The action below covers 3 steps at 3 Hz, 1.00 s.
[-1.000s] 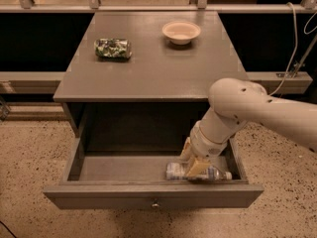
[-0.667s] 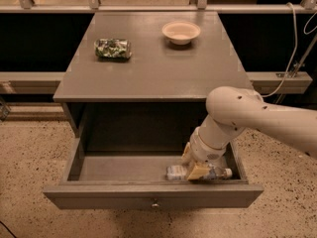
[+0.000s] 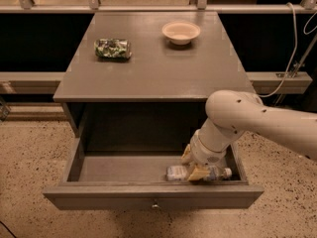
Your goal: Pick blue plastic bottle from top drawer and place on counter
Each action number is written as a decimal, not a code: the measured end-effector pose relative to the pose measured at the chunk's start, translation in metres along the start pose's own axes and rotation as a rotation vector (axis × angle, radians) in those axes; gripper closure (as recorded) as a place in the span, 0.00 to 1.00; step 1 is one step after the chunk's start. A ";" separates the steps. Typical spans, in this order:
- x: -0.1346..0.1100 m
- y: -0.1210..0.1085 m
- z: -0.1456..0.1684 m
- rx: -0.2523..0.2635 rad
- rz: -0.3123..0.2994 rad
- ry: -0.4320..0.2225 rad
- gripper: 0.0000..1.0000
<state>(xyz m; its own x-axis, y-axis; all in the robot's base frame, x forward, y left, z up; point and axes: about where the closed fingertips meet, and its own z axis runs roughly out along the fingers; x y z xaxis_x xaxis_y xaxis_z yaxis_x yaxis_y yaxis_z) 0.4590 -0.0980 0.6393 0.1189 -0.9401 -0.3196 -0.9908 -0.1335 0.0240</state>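
Note:
The blue plastic bottle (image 3: 176, 173) lies on its side at the front right of the open top drawer (image 3: 99, 195), white cap pointing right. My gripper (image 3: 192, 163) reaches down into the drawer from the right and is open. One tan finger (image 3: 187, 154) is behind the bottle and the other is in front of it, so the bottle's middle sits between them. The bottle rests on the drawer floor. The grey counter (image 3: 158, 73) is above and behind the drawer.
A green-and-white shiny packet (image 3: 113, 48) lies at the counter's left rear. A pale bowl (image 3: 181, 31) stands at its right rear. My white arm (image 3: 257, 120) crosses the drawer's right side. A cable (image 3: 292, 48) hangs at the right. Speckled floor surrounds the cabinet.
My gripper has sunk a little lower over the bottle and the arm has shifted slightly left. The bottle has not moved.

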 end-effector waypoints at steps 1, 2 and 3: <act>0.002 0.004 0.005 0.001 -0.002 0.004 0.24; 0.002 0.005 0.005 0.001 -0.002 0.004 0.15; 0.006 0.016 0.022 0.001 -0.012 0.007 0.18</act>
<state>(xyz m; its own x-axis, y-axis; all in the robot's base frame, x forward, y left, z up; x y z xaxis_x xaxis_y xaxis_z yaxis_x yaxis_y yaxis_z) 0.4429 -0.0990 0.6166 0.1312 -0.9405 -0.3134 -0.9893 -0.1444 0.0193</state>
